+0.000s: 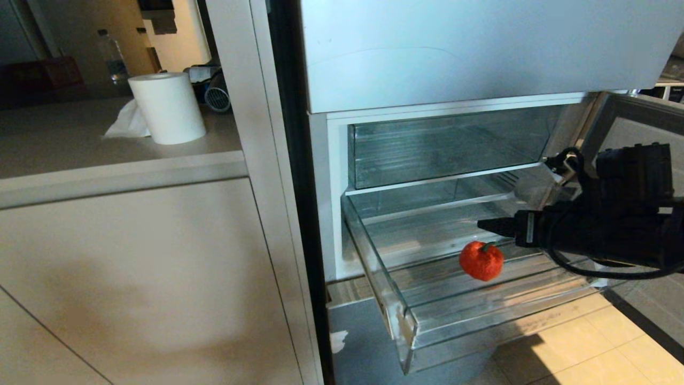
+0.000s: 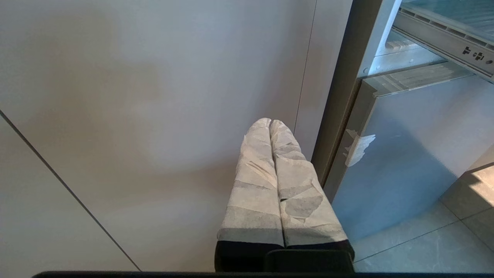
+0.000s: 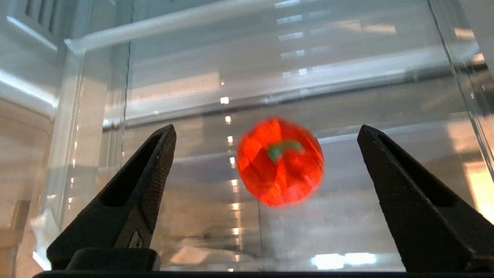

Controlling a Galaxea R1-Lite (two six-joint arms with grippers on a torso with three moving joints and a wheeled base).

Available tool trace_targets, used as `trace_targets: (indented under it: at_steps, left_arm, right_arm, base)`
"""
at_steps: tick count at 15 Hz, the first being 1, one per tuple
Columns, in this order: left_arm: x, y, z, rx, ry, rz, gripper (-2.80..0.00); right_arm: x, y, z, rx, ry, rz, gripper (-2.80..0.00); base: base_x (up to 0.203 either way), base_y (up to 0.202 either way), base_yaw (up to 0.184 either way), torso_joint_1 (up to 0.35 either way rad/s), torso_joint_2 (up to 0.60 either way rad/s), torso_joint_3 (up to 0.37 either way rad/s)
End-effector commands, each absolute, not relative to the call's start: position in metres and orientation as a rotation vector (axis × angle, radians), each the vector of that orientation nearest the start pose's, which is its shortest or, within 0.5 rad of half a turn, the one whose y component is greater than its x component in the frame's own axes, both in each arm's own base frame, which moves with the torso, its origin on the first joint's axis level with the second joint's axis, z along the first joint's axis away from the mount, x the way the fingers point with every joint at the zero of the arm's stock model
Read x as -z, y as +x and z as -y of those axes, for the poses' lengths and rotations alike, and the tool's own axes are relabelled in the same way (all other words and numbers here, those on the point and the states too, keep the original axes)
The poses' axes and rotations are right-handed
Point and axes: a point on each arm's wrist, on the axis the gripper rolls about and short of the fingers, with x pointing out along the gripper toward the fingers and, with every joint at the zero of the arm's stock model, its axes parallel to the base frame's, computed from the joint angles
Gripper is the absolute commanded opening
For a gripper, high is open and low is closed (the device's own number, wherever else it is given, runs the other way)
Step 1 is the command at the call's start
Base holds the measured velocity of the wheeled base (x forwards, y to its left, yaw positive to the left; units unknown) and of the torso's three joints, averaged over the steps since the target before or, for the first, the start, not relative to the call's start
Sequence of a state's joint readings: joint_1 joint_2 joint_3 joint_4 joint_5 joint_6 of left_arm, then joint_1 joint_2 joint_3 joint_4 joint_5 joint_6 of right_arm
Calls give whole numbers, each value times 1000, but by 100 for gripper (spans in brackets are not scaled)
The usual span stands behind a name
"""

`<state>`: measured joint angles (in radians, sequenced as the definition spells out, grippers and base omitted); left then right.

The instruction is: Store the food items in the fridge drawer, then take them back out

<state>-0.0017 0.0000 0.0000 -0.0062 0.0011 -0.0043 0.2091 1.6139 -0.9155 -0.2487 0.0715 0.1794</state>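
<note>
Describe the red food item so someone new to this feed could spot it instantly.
Start at the open fridge and go to the shallow clear drawer pulled out at its bottom. Inside it, just off the tip of the right gripper, whose fingers are spread wide, is the red fruit. It is round with a green stem, the only coloured thing in the drawer.

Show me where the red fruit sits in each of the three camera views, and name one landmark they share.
Head view: the red fruit is right of centre, over the pulled-out clear drawer, just below the right pincer.
Left wrist view: not in it.
Right wrist view: centre, between the open fingers.
Shared landmark: the clear drawer, also in the right wrist view.
</note>
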Motion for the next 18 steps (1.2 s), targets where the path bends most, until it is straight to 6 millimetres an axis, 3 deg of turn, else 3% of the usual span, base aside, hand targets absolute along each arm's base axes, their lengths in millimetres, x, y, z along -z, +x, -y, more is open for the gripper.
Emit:
trace_targets:
  at_steps: [1,13,18]
  left_arm:
    - [-76,-23,0,0,-5,3,-280]
    - [-76,-23,0,0,-5,3,-280]
    - [-76,-23,0,0,-5,3,-280]
  right_arm:
    - [-200,272,-60,-235,145,-477,0]
    - [-202,273,-57,-223,146,-465,0]
    - [-210,261,-54,-225,148,-440,0]
  base:
    - [0,0,0,0,0,0]
    - [0,0,0,0,0,0]
    - [0,0,0,0,0,0]
